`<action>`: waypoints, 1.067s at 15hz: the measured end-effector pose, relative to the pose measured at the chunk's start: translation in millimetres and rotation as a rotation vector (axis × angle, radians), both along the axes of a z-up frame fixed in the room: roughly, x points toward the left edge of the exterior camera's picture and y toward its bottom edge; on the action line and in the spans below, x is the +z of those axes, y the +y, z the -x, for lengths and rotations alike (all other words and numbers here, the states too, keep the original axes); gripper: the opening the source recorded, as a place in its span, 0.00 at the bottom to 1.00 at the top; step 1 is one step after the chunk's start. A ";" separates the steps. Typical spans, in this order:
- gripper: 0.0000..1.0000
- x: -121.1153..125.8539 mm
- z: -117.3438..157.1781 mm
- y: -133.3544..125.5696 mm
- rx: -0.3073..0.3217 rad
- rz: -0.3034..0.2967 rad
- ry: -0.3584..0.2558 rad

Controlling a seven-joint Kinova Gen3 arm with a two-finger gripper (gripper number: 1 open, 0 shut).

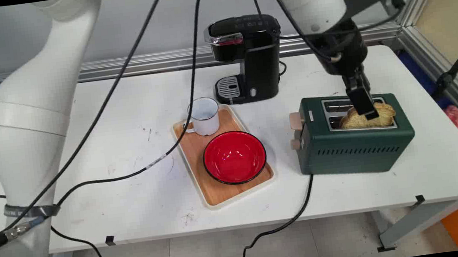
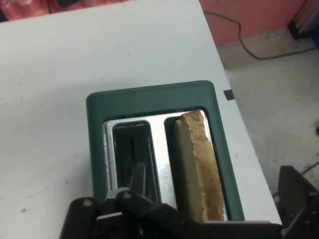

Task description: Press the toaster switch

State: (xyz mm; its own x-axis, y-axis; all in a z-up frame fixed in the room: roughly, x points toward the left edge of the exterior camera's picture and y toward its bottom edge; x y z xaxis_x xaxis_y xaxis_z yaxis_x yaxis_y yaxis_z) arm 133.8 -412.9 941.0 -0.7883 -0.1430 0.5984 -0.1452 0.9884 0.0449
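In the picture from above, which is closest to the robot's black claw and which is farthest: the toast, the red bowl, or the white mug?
1. The slice of browned toast, standing in the green toaster, right at the black two-finger gripper.
2. The round red bowl, on the wooden tray, off to the picture's left.
3. The white enamel mug, on the tray's far end, a little farther left.

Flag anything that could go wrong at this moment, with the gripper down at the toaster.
1. The gripper straddles the bread slice standing in the green toaster; the slice may crumble or tear if squeezed hard.
2. The toaster sits loose on the table; a sideways pull could drag or tip it.
3. Black cables hang over the white mug and might snag it.
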 end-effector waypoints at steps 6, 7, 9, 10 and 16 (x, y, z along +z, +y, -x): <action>1.00 21.7 -47.3 15.5 0.056 0.000 0.037; 1.00 25.3 -58.6 19.3 0.067 0.003 0.043; 1.00 32.1 -81.9 27.3 0.093 0.005 0.057; 1.00 34.5 -92.1 30.8 0.106 0.005 0.062; 1.00 36.5 -147.3 57.9 0.161 -0.003 0.058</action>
